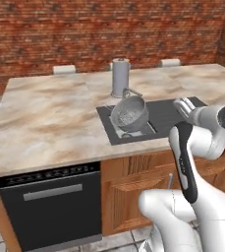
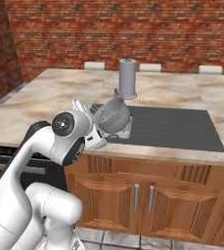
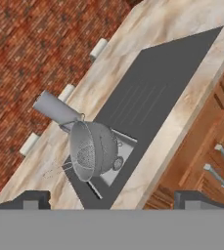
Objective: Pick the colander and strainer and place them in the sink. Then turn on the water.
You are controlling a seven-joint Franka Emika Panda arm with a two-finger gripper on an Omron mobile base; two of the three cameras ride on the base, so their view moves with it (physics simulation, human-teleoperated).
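Flat, even, fairly bright rendered light with no glare and only a faint shadow under the colander [image 1: 129,113] in the sink [image 1: 168,118]; all views look soft and low in detail, without edge distortion.

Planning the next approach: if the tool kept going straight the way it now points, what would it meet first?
Probably the colander sitting tilted in the sink; it lies just ahead of the open tool, though depth is hard to judge.
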